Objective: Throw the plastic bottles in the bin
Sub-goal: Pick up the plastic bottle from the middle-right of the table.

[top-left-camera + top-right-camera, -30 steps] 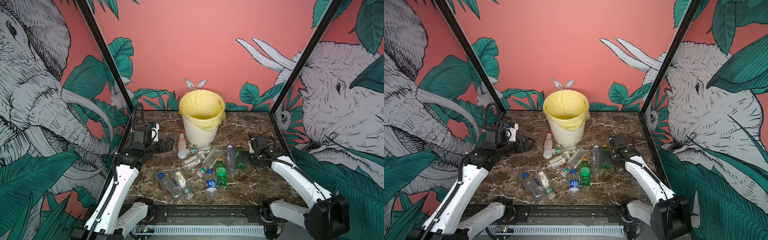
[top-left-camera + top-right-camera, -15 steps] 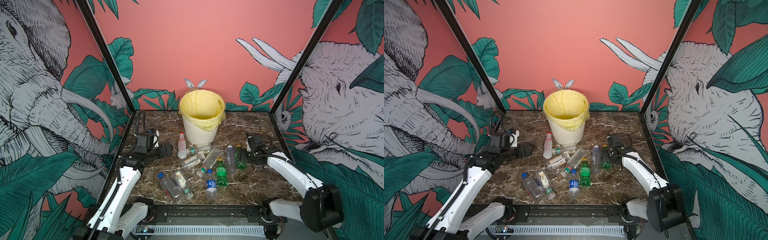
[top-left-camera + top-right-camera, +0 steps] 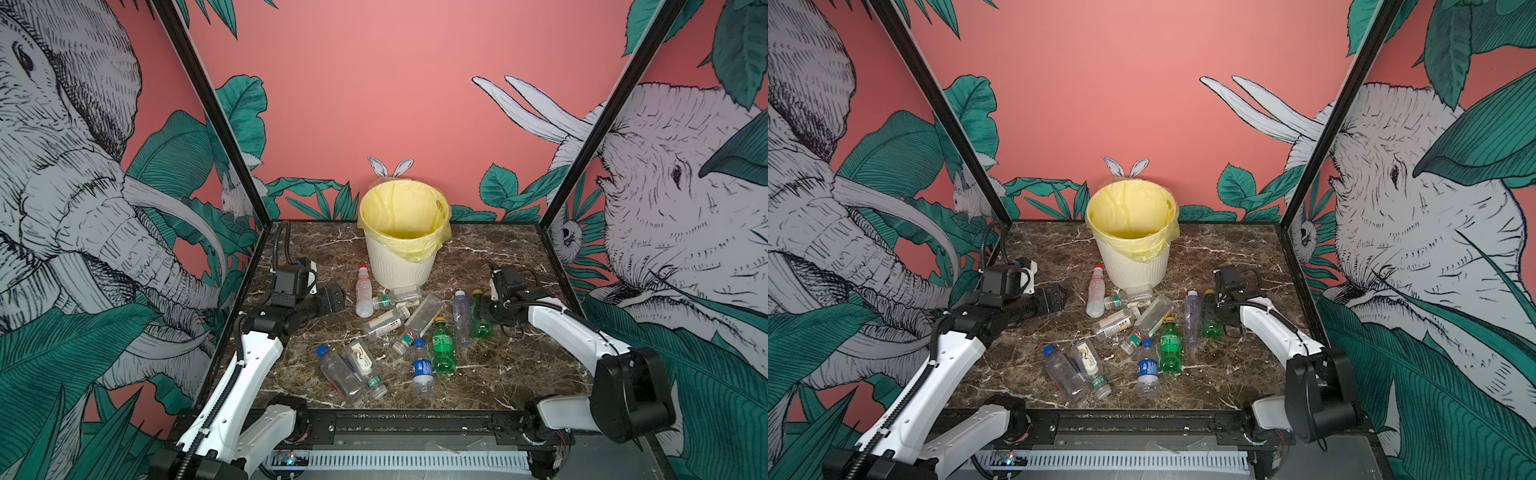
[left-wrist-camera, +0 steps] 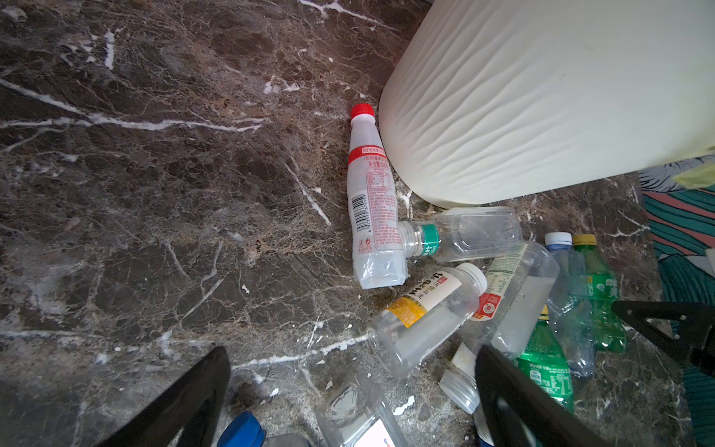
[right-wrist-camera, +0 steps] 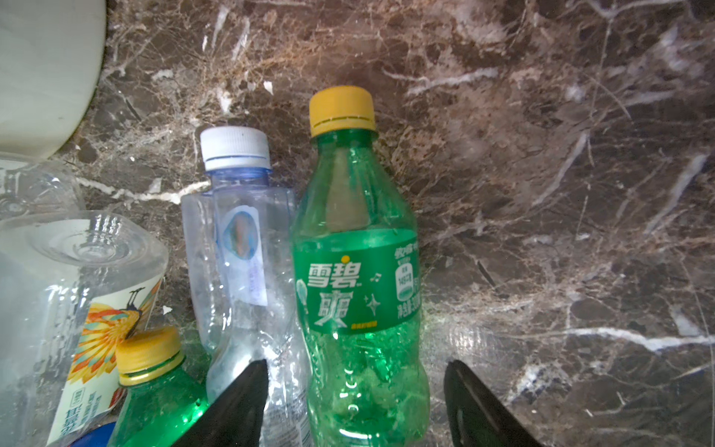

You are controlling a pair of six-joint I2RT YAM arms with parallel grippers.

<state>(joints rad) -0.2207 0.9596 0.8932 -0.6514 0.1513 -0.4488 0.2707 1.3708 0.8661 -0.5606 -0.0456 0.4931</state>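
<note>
The bin (image 3: 401, 266) is a cream ribbed bucket with a yellow liner, standing at the back middle of the marble table; it also shows in the other top view (image 3: 1133, 270). Several plastic bottles lie in front of it. A green bottle with a yellow cap (image 5: 360, 278) lies rightmost (image 3: 481, 322). My right gripper (image 5: 356, 365) straddles its base, jaws open, a gap on one side. Beside it lies a bluish clear bottle (image 5: 236, 240). My left gripper (image 4: 352, 350) is open and empty, left of a red-capped bottle (image 4: 371, 201).
A second green bottle (image 3: 442, 345), a blue-labelled bottle (image 3: 422, 370) and clear bottles (image 3: 340, 374) lie nearer the front edge. Black frame posts and printed walls close in the table's left and right sides. Bare marble (image 4: 154, 193) lies left of the pile.
My right gripper has moved in over the rightmost green bottle and its jaws have narrowed around it. The left arm has lowered slightly, still open.
</note>
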